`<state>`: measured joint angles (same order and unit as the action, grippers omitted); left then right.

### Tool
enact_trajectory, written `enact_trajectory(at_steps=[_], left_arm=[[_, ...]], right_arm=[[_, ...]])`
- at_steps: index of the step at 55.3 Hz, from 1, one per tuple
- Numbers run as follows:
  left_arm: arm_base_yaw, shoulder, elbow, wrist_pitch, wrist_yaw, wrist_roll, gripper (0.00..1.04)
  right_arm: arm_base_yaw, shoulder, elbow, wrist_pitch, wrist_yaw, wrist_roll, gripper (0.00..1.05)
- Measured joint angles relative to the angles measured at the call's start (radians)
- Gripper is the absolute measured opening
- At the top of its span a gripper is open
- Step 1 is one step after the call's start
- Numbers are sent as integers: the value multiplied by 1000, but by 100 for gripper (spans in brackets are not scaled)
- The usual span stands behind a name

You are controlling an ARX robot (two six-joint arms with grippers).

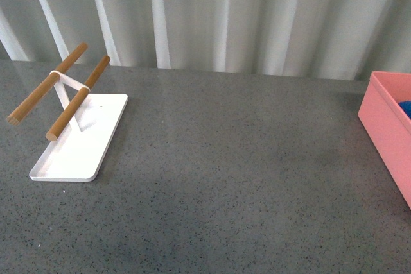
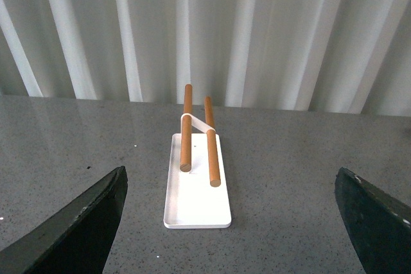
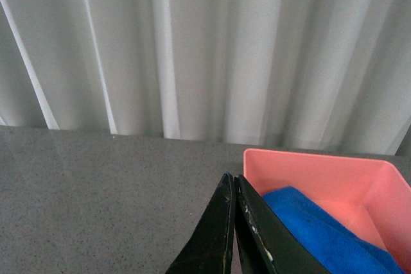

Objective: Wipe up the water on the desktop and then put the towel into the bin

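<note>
In the right wrist view the right gripper (image 3: 232,222) has its two dark fingers pressed together with no gap and nothing between them, so it is closed and empty. It hangs just in front of the bin (image 3: 308,162), near its closer wall. Inside the bin lies the towel (image 3: 321,229), a thick blue heap resting against the bottom and one side. In the front view only a small blue corner of the towel (image 1: 406,108) shows over the rim of the bin (image 1: 385,126), which stands at the far right edge of the table (image 1: 244,178). The left gripper (image 2: 231,222) is spread wide: its two dark fingers sit at the opposite lower corners of the left wrist view and hold nothing. It points toward the white tray (image 2: 196,203) with two wooden rods (image 2: 199,139), which stands on the left part of the table, well apart from the bin. Neither arm shows in the front view. The table surface looks dry and even there; I can see no puddle or wet patch, though a thin film would be hard to notice on the speckled stone. My judgement is that the task is practically finished: the wiping seems done and the towel is already in the bin, so what is left is only to bring the arms back.
</note>
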<state>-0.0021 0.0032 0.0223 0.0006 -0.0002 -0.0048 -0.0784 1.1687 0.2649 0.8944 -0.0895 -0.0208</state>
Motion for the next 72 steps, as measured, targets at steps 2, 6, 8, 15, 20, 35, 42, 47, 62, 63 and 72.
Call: enact_trajectory(at_steps=[2, 6, 8, 15, 20, 35, 42, 47, 62, 63, 72], left_arm=[[0, 0, 0, 0, 0, 0, 98], [0, 0, 0, 0, 0, 0, 98], [0, 0, 0, 0, 0, 0, 98], [0, 0, 0, 0, 0, 0, 98], [0, 0, 0, 0, 0, 0, 98], [0, 0, 0, 0, 0, 0, 98], [0, 0, 0, 0, 0, 0, 98], [0, 0, 0, 0, 0, 0, 98], [0, 0, 0, 0, 0, 0, 98], [0, 0, 0, 0, 0, 0, 98], [0, 0, 0, 0, 0, 0, 98]], right_arm=[[6, -36, -32, -5, 11, 0, 3], [50, -101, -80, -24, 76, 0, 3], [60, -120, -93, -31, 77, 0, 3], [76, -213, -141, -76, 80, 0, 3], [76, -264, -164, -104, 81, 1, 3], [76, -381, -233, -147, 82, 3, 3], [77, -470, -236, -218, 85, 3, 3], [77, -534, -238, -275, 85, 3, 3], [77, -708, -241, -437, 85, 7, 3], [77, -719, -241, -447, 86, 7, 3], [77, -798, -241, -522, 85, 8, 3]])
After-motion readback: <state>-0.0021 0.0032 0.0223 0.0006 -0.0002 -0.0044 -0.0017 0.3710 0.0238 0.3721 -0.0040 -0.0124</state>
